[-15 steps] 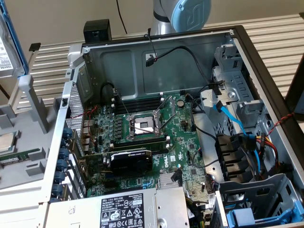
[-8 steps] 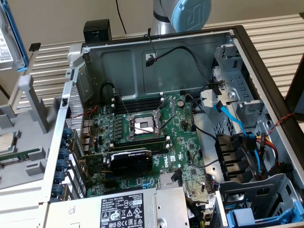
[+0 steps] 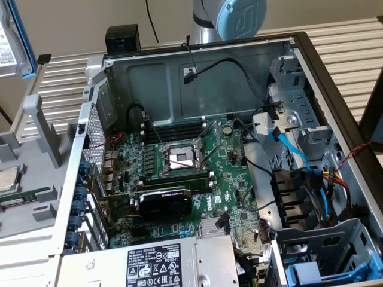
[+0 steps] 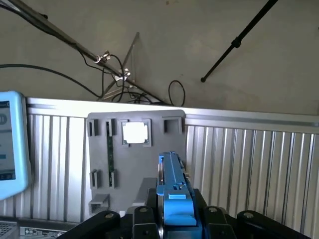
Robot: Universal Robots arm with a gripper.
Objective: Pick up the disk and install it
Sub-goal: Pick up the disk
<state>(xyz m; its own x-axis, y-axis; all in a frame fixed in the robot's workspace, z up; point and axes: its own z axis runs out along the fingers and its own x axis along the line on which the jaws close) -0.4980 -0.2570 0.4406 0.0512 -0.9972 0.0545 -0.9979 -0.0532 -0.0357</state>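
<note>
**A:** Where is the disk right now?

**B:** The rectangular metal disk (image 3: 8, 45), with its white label and blue plastic carrier frame, is at the exterior view's far left. It is outside the open metal computer case (image 3: 155, 84), on the side of the desk where the grey plastic holder plate (image 3: 36, 209) lies. In the wrist view it shows edge-on, blue frame toward the camera.

**A:** And the hand?

**B:** The black gripper (image 4: 174, 223) is clamped on the disk, with a finger on either side of the blue frame.

**A:** What sits on that plate?

**B:** A small square silver processor chip (image 4: 134, 133) rests in one recess. The plate lies flat on the ribbed metal desk (image 4: 249, 164), one side against the desk's edge. Past that edge is floor with black cables.

**A:** And the case?

**B:** It lies open on the desk, to the exterior view's right of the plate. A green motherboard (image 3: 233, 179) covers its floor, with a bare processor socket (image 3: 179, 158) near the middle and a black graphics card (image 3: 164, 200) just beside it. A grey power-supply box with a black-and-white label (image 3: 155, 263) fills the case's near edge. A blue plastic carrier (image 3: 317, 275) sits in the bay at the case's near corner, on the exterior view's right. The arm's light-blue joint cap (image 3: 239, 18) rises behind the case's far wall.
</note>
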